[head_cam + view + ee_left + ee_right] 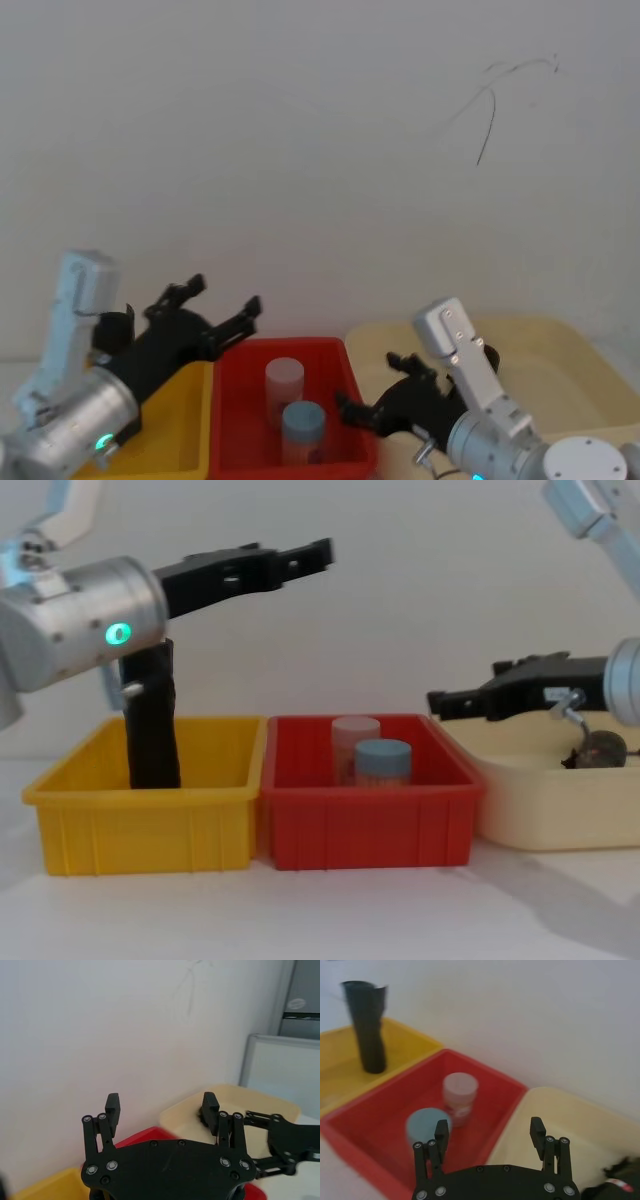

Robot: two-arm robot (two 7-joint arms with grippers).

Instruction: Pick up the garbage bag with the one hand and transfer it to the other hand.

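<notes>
Left gripper [224, 296] is hovering high near the yellow bin [150, 820] (plain black roll [150, 720] standing inside), wide open and empty; right gripper [370, 381] is gaping empty too. Garbage bag [614, 1187] is lying in the cream tub [570, 1110]. Risk: grabbing the nearer, unbanded roll instead.

Left bin [140, 825] holds an upright roll [152, 730], middle bin [365, 825] two jars [383, 762], right bin [550, 810] the garbage bag [610, 1191].
</notes>
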